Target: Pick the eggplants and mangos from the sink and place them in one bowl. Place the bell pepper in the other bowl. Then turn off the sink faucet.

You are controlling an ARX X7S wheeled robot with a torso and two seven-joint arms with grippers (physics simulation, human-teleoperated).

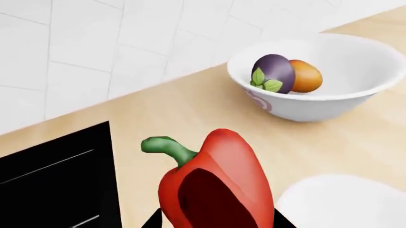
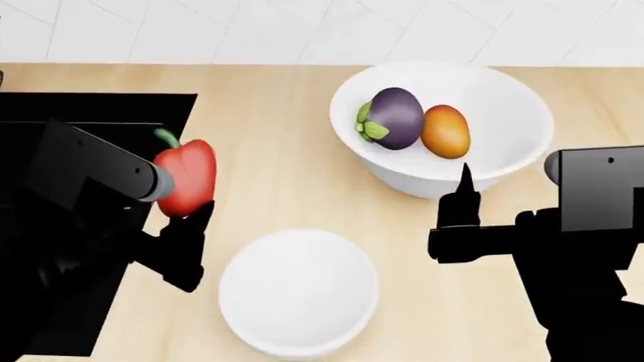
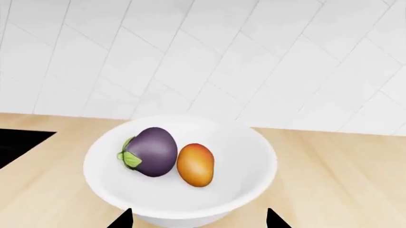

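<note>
My left gripper [image 1: 219, 221] is shut on the glossy red bell pepper [image 1: 216, 185], which hangs above the wooden counter between the sink and the bowls [image 2: 188, 177]. The smaller white bowl [image 2: 299, 290] stands empty just right of the pepper, nearer the counter's front. The larger white bowl [image 2: 503, 98] holds the dark-purple eggplant [image 2: 394, 117] and the orange mango [image 2: 445, 131] side by side. My right gripper [image 3: 198, 221] is open with nothing between its fingers, just in front of the larger bowl [image 3: 190, 209]. The sink faucet is out of view.
The black sink [image 2: 90, 113] opens in the counter at the left, under my left arm. A white tiled wall [image 2: 302, 30] runs behind the wooden counter [image 2: 271, 151].
</note>
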